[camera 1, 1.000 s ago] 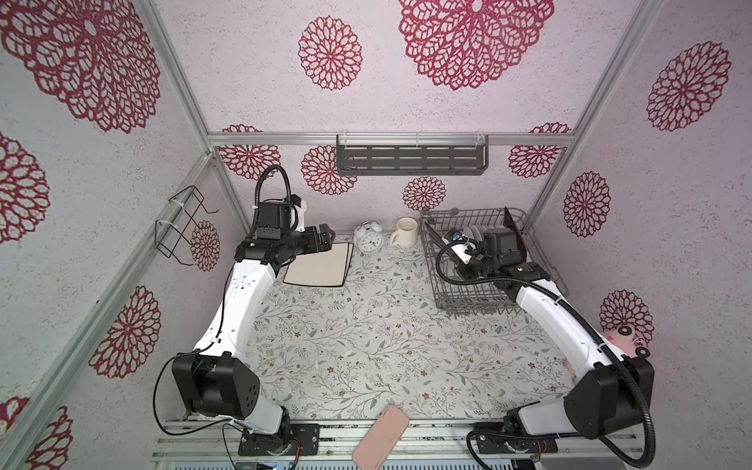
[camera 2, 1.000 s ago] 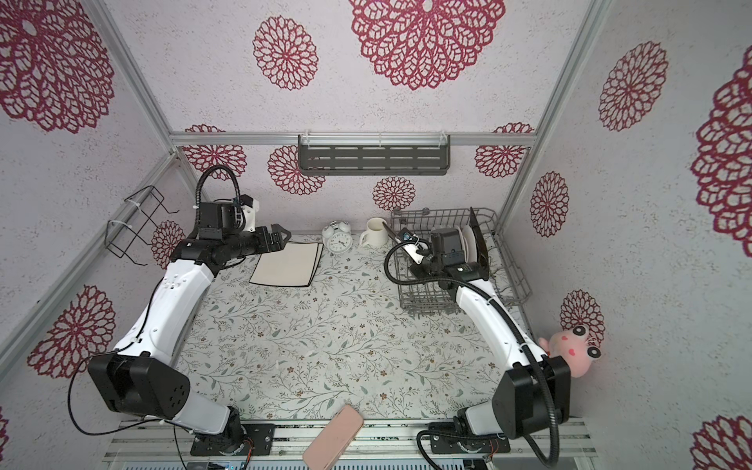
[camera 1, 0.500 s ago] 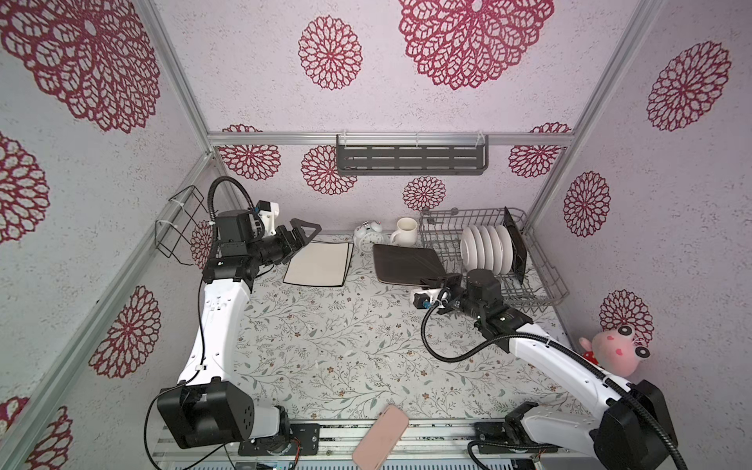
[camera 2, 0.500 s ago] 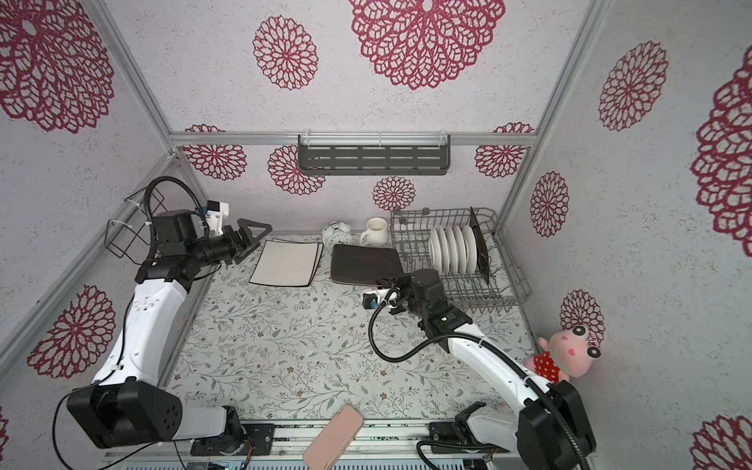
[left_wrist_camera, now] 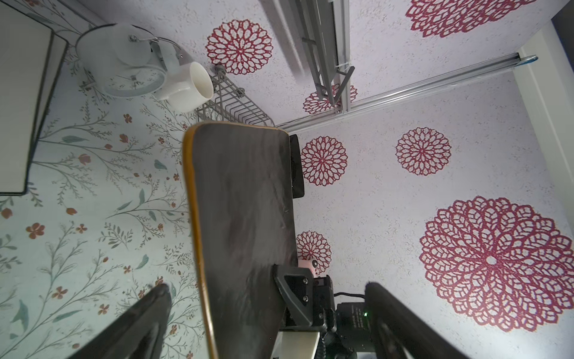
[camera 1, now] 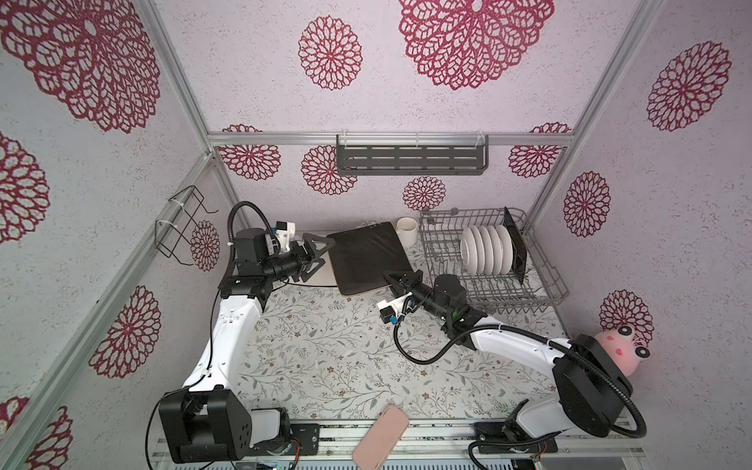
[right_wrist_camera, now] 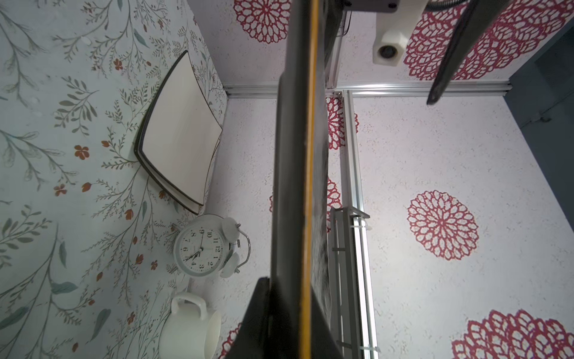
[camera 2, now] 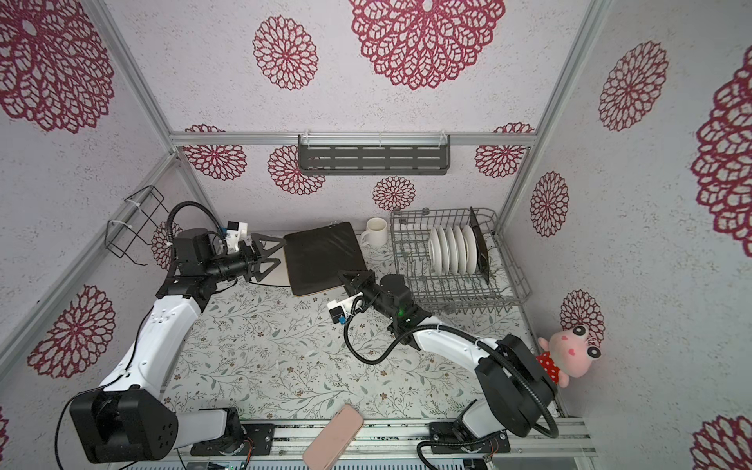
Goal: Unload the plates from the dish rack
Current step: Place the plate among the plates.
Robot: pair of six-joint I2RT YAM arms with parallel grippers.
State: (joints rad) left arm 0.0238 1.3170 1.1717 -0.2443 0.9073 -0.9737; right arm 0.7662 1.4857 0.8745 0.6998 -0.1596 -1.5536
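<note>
One square plate (camera 1: 368,260), black back up and cream face down, is held in the air over the tabletop (camera 1: 325,346) at about 12 o'clock, between the two arms. It is pinched at its 5 o'clock edge by the right end effector (camera 1: 401,280), which is nearly closed on the thin rim. The left end effector (camera 1: 327,254) is spread fully wide and holds nothing. It is at the plate's 9 o'clock edge, which in the left wrist view runs between the fingers (left_wrist_camera: 146,314); contact cannot be told.

Risks, as judged:
- Only one edge is gripped, so the plate could swing or slip out under its own weight.
- If the right grip is let go before the left is closed, the plate would drop onto the alarm clock (right_wrist_camera: 202,245), the mug (camera 1: 406,228) or the stacked plates (right_wrist_camera: 180,133) below.
- The rim could be struck by a left finger instead of being straddled, and the plate knocked loose.
- The plate could be set on the stack off-centre or face down.

Orientation: the plate lies roughly flat with a slight tilt. It is near square, so no real long axis is given; the slightly longer run reads 11 to 5 o'clock.

The dish rack (camera 1: 443,260) sits at 2 o'clock. A row of round white plates (camera 1: 486,250) and one upright black-backed plate (camera 1: 514,248) are left in it, so unloading is judged unfinished.
</note>
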